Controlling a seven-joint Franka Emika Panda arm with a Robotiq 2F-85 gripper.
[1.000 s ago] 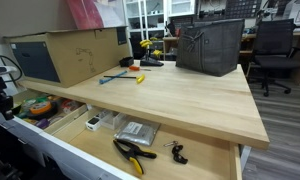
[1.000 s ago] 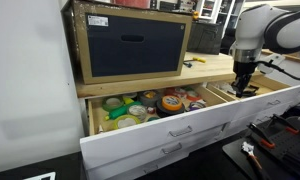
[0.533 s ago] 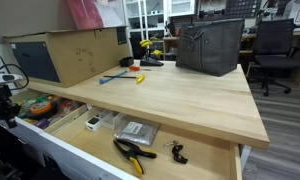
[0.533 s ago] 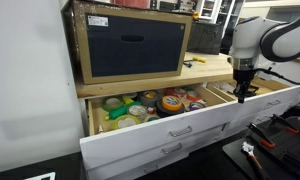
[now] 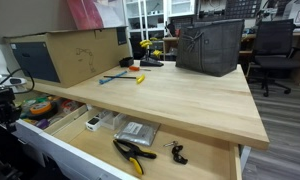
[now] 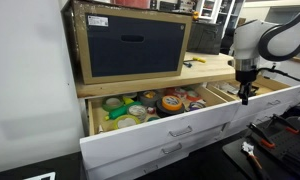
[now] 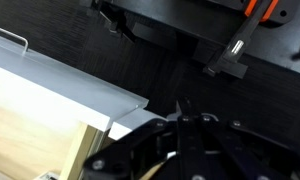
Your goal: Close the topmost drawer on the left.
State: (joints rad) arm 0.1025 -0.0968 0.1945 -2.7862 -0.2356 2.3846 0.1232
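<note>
Fingers pinched together on nothing, the gripper (image 6: 244, 96) hangs just outside the open top drawer (image 6: 160, 131), at the end nearest the neighbouring drawer (image 6: 280, 98). It looks low enough to bear against the white front panel and shove it home. The drawer stands pulled well out from under the wooden bench top (image 6: 215, 66), its rolls of tape (image 6: 170, 102) exposed. A cardboard box (image 6: 130, 42) sits on the bench above, out of the drawer's path.

arm (image 6: 271, 34): white, rounded jts | hand (image 6: 244, 95): blk, linkage fingers
</note>
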